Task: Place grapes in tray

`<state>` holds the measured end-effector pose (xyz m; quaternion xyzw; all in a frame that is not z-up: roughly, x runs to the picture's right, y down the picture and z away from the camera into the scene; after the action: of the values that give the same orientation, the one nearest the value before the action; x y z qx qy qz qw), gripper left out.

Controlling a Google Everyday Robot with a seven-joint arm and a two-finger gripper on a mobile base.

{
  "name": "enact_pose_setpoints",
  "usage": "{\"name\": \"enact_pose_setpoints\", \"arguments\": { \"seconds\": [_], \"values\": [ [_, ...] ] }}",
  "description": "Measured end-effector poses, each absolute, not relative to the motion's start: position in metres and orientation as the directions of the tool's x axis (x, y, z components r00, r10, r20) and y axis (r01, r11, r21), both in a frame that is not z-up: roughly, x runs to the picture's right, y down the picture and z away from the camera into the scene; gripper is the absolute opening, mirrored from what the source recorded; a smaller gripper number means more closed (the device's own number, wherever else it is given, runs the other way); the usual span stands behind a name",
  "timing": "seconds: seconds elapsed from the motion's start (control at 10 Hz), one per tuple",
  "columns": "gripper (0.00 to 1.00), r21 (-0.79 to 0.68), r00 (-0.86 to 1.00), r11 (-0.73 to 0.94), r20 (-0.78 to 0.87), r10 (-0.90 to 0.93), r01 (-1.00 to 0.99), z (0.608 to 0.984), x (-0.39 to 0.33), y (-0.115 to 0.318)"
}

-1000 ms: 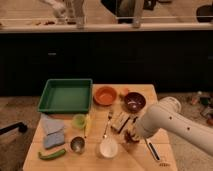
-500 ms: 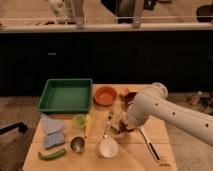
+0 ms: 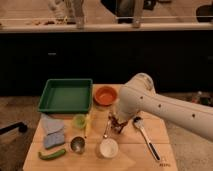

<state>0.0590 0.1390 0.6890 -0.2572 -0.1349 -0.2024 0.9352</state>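
Mid-table, below the orange bowl (image 3: 106, 95) and right of the tray (image 3: 65, 98), the gripper (image 3: 117, 122) hangs above the table with the grapes (image 3: 120, 128) in its grip.

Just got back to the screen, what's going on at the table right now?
The robot's white arm reaches in from the right, with its gripper up over the middle of the wooden table, holding the grapes, between the orange bowl and the white cup. They hang from its fingers. The green tray at the back left has nothing in it, so the grapes are not yet placed.
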Motion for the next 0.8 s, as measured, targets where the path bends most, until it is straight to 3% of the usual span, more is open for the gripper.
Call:
{"name": "enact_pose_setpoints", "arguments": {
  "seconds": [0.8],
  "values": [
    [0.00,-0.453,0.798,0.661,0.406,-0.444,0.598,0.731,-0.037,0.120]
  ]
}}
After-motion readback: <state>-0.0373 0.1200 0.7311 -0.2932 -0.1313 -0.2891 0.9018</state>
